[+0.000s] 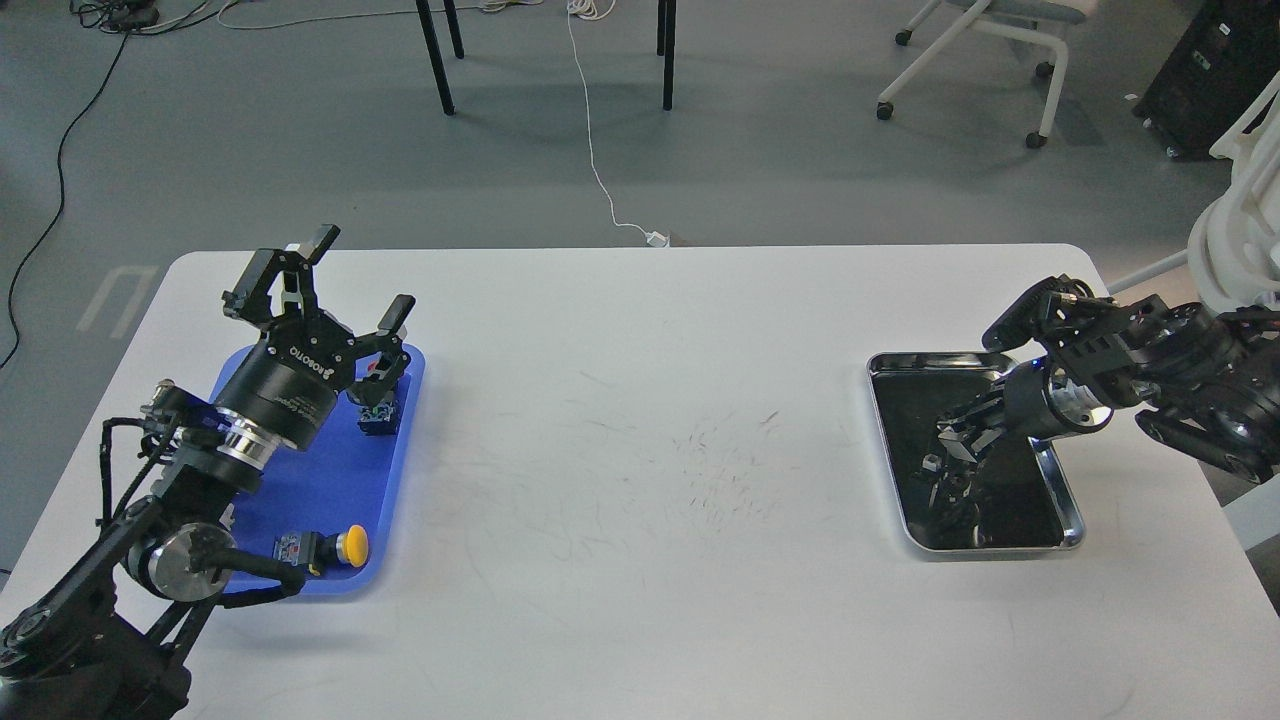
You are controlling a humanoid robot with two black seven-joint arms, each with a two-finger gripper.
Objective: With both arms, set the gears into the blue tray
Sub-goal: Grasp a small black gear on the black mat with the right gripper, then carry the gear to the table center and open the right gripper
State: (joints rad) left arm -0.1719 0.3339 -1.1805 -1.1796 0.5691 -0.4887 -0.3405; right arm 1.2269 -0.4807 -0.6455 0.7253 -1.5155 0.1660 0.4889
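Observation:
The blue tray [330,480] lies on the left of the white table [640,330]. My left gripper [345,285] hangs open over the tray's far end, with nothing between its fingers. On the right, my right gripper [945,455] reaches down into the silver tray [1070,515]. Its dark fingers merge with the black lining, so I cannot tell how they stand. Small dark shapes under it may be gears [950,495], but I cannot make them out clearly.
Two push-button switches rest in the blue tray: a yellow-capped one [350,546] near its front and another [378,410] at its far right. Faint scuff marks [720,470] cover the table's middle. Chairs and cables stand on the floor beyond.

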